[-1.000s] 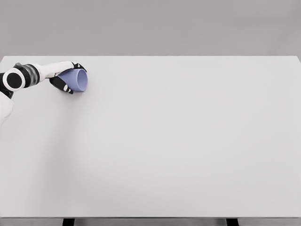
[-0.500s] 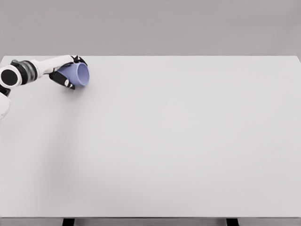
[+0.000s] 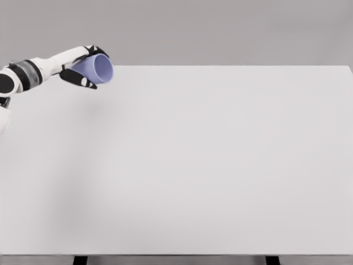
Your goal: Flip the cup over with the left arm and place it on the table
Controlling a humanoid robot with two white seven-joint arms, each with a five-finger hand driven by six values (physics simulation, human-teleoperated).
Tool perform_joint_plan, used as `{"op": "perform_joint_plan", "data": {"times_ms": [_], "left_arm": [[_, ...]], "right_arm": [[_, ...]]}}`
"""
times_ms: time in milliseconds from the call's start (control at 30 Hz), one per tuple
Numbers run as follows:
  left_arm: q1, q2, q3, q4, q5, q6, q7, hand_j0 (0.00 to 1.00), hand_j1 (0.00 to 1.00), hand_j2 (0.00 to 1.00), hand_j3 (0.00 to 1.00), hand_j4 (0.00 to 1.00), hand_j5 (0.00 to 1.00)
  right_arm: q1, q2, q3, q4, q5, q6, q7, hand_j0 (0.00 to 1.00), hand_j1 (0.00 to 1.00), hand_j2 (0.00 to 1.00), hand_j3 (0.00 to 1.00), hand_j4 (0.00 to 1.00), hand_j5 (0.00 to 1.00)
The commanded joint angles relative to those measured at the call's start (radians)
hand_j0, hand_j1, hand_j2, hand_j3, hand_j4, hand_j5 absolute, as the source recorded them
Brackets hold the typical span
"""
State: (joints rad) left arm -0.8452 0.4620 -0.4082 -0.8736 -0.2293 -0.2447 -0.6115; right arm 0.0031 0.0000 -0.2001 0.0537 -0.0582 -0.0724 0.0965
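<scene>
A lavender-blue cup (image 3: 98,68) hangs in the air over the far left corner of the white table (image 3: 193,165), lying on its side with its open mouth facing right. My left hand (image 3: 83,67) is shut on it, black fingers wrapped around its body from the left, one fingertip (image 3: 88,83) showing below the cup. The white forearm runs in from the left edge. My right arm does not show.
The table's far edge (image 3: 220,66) runs just behind the cup, against a plain grey wall. Two dark table legs (image 3: 80,259) show under the near edge.
The left hand has lifted the cup off the table, up and slightly right, and the cup's mouth has tilted a little further upward.
</scene>
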Motion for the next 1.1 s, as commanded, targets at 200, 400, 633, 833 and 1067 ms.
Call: {"op": "perform_joint_plan", "data": {"times_ms": [200,400,633,833,1067], "left_arm": [[0.055,-0.026,0.091,-0.007,0.119,-0.001,0.001,0.54,0.54,0.54,0.54,0.54,0.54],[0.067,-0.048,0.132,-0.019,0.128,0.004,0.001,0.54,0.54,0.54,0.54,0.54,0.54],[0.103,-0.072,0.17,-0.018,0.193,0.004,0.001,0.54,0.54,0.54,0.54,0.54,0.54],[0.112,-0.108,0.197,-0.01,0.209,0.01,0.001,0.54,0.54,0.54,0.54,0.54,0.54],[0.156,-0.112,0.203,-0.01,0.258,0.004,0.001,0.54,0.54,0.54,0.54,0.54,0.54]], "right_arm": [[0.0,0.0,-0.001,0.0,0.0,0.0,0.0,1.0,1.0,1.0,1.0,1.0,1.0],[0.0,0.0,-0.001,0.0,0.0,0.0,0.0,1.0,1.0,1.0,1.0,1.0,1.0],[0.0,0.0,-0.001,0.0,0.0,-0.001,0.0,1.0,1.0,1.0,1.0,1.0,1.0],[0.0,0.0,-0.001,0.0,0.0,0.0,0.0,1.0,1.0,1.0,1.0,1.0,1.0],[0.0,0.0,-0.001,0.0,0.0,0.0,0.0,1.0,1.0,1.0,1.0,1.0,1.0]]}}
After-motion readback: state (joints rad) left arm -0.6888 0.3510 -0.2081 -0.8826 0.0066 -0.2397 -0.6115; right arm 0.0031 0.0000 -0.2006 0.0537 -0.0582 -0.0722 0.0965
